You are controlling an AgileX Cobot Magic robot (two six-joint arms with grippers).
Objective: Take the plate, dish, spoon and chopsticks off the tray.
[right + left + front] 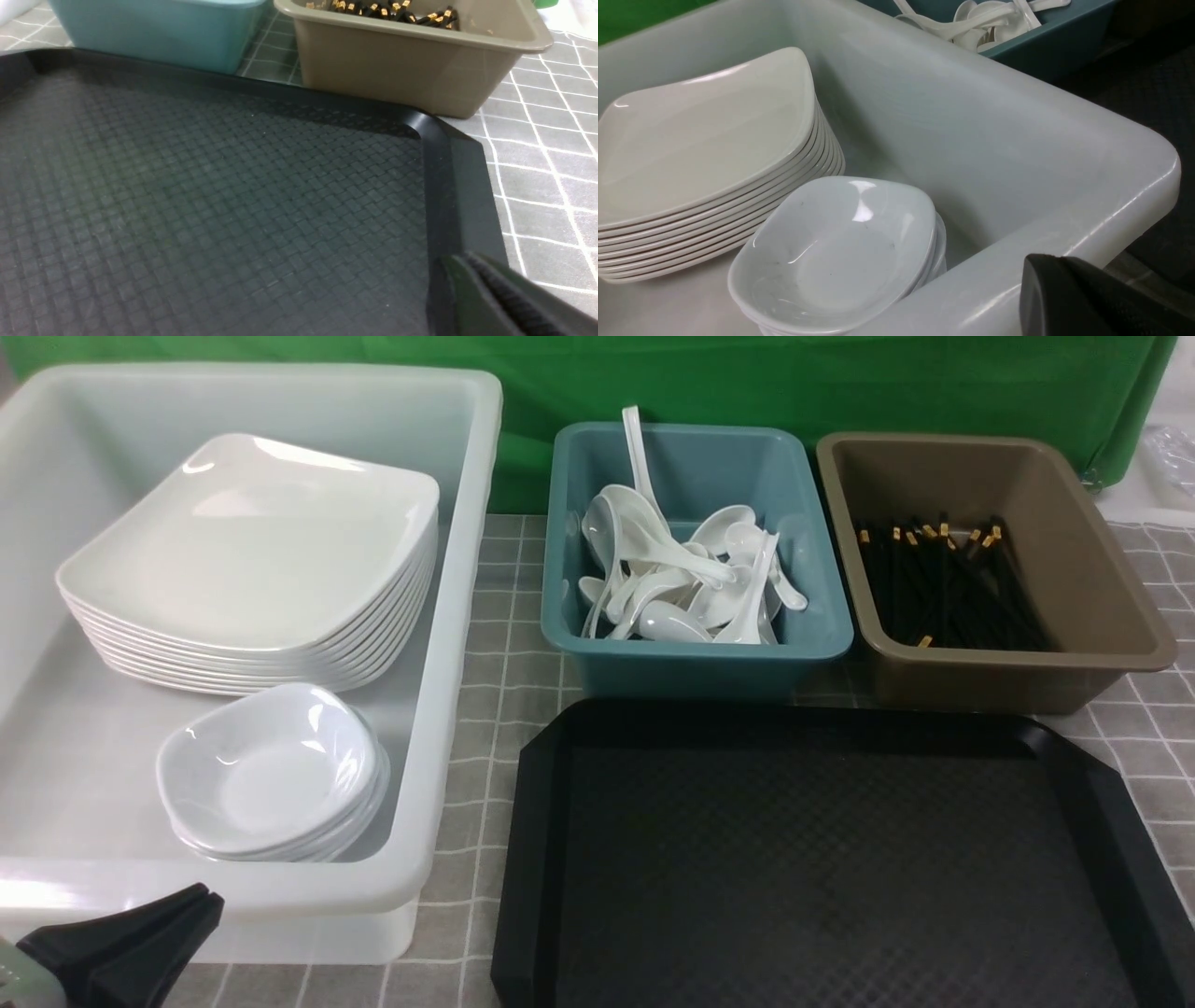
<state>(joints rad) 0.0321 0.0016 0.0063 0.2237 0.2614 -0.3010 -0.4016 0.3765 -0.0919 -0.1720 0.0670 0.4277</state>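
The black tray [840,859] lies at the front right with nothing on it; its textured floor [210,186] fills the right wrist view. The plate [252,541] tops a stack of several in the white tub, also seen in the left wrist view [700,135]. In front of that stack, the dish [271,770] tops a smaller stack [836,252]. White spoons [681,579] fill the blue bin. Black chopsticks [943,583] lie in the brown tub. My left gripper [201,901] is shut and empty by the white tub's near wall. My right gripper [460,261] is shut and empty over the tray's right rim.
The white tub [457,616] stands at the left, the blue bin [700,658] and brown tub [1102,588] behind the tray. A grey checked cloth [504,644] covers the table, with a green backdrop [747,383] behind.
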